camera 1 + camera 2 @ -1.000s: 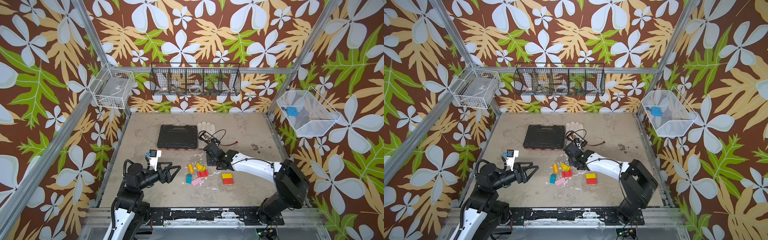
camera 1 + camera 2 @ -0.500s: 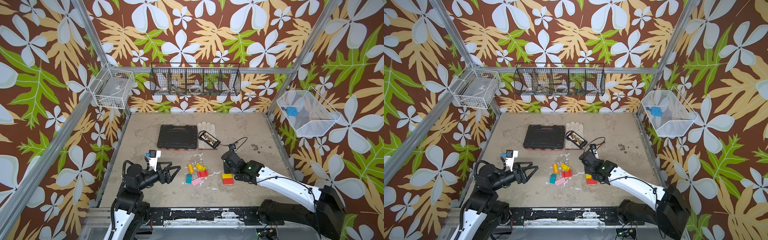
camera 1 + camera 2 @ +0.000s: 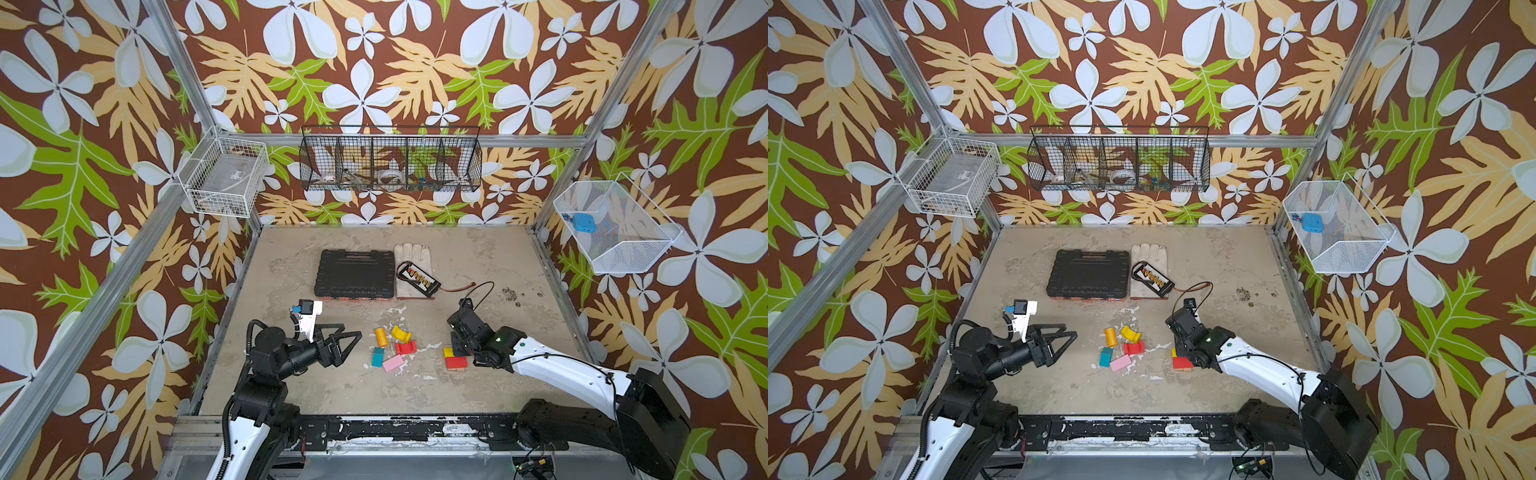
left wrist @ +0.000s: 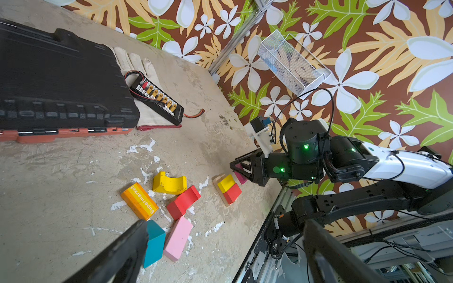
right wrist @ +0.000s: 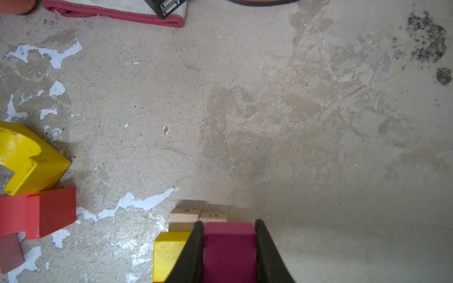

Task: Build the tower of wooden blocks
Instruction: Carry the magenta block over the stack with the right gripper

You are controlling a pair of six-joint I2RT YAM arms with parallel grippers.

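jaws of the right gripper (image 5: 229, 224) are closed on a magenta block (image 5: 229, 252) at the bottom edge of the right wrist view. it sits just beside a yellow block (image 5: 169, 254), with one finger between them, and over two tan blocks (image 5: 186, 216), probably to seat it as the next piece of the tower (image 3: 453, 357). that tower sits low and right of centre in both top views, with a red block (image 3: 456, 363) touching the yellow one. whether the magenta piece already rests on the tan ones or hangs just above them cannot be told: the frame cuts it off, and the gripper covers it from above. the left gripper (image 3: 349, 348) hovers low and left of centre, jaws spread wide and empty, likely waiting its turn. one of its fingers hides part of a teal block (image 4: 155, 241). around that lie a pink block (image 4: 177, 239), an orange block (image 4: 139, 201), a red arch (image 4: 183, 202) and a yellow arch (image 4: 169, 183), loose on the floor (image 4: 73, 171). farther up are a black case (image 3: 355, 272), a glove (image 3: 411, 251) and a connector board (image 3: 417, 277). the contents of the wire basket (image 3: 390, 160) are too small to name.
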